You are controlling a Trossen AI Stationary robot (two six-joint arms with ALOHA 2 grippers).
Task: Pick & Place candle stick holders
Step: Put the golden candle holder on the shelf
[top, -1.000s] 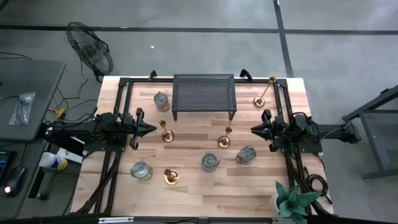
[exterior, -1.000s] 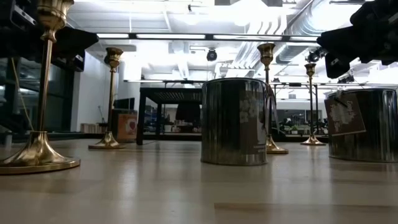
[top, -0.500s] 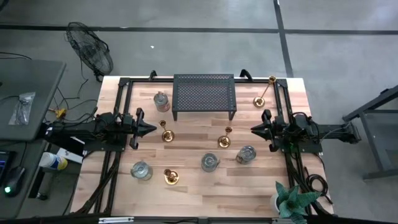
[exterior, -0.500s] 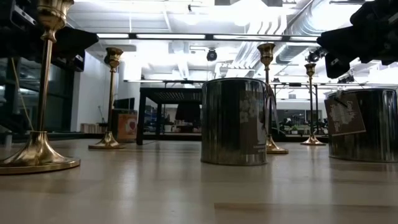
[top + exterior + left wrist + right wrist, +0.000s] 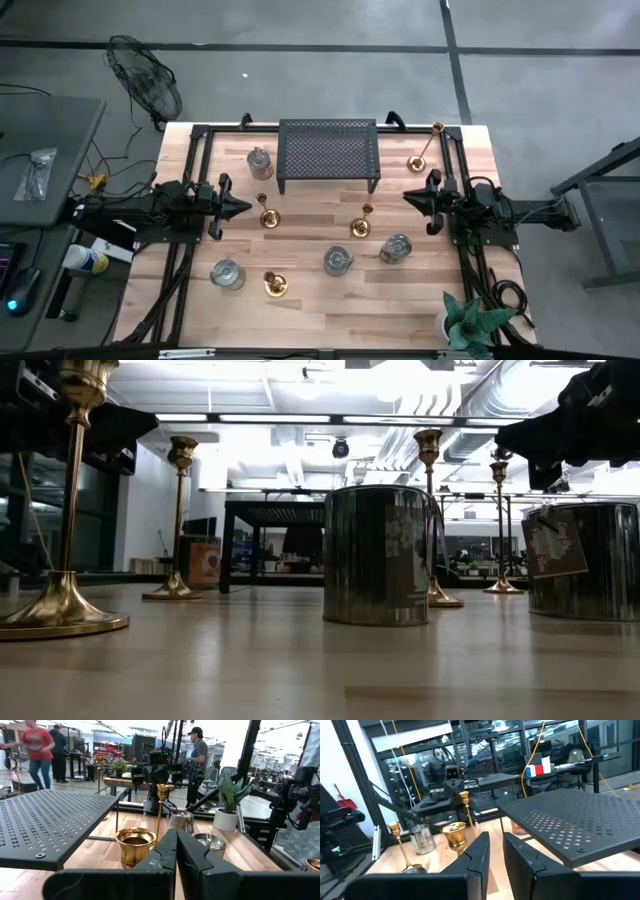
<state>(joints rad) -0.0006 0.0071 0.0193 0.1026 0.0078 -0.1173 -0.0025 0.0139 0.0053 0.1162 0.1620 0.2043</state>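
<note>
Four brass candlesticks stand on their round bases on the wooden table: one just ahead of my left gripper, one at mid-table, one near the front, and a tall slender one at the far right. Four silvery cups stand among them. My left gripper is shut and empty; the nearest candlestick's brass cup is right before it. My right gripper hovers at the right, open by a narrow gap and empty.
A black perforated stand stands at the table's far middle. A green potted plant sits at the near right corner. Black frame rails run along both sides of the table. People move in the room beyond the table.
My right gripper has moved a little toward the table's far edge. The candlesticks and cups have kept their places.
</note>
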